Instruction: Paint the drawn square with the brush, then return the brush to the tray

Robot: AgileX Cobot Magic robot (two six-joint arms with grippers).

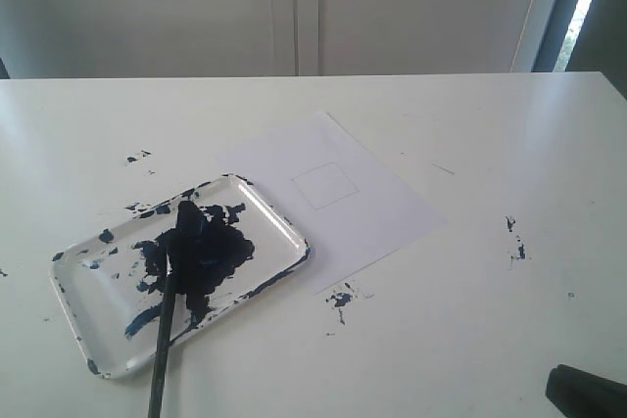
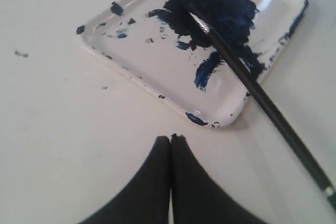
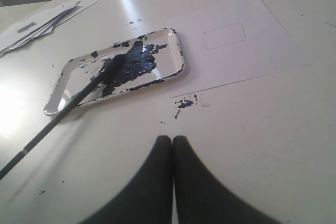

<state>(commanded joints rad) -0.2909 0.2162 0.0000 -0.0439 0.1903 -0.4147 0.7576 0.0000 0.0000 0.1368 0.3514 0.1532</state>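
Observation:
The white tray, smeared with dark blue paint, lies left of centre on the table. The black brush rests with its painted tip in the blotch and its handle sticking out over the tray's near rim. The drawn square is a bare thin outline on a white paper sheet right of the tray. My left gripper is shut and empty, short of the tray's near corner. My right gripper is shut and empty, over bare table near the paint specks; a dark part of that arm shows at the exterior view's lower right.
Dark blue paint specks lie by the paper's near corner, more specks further right and some left of the tray. Loose papers lie beyond the tray in the right wrist view.

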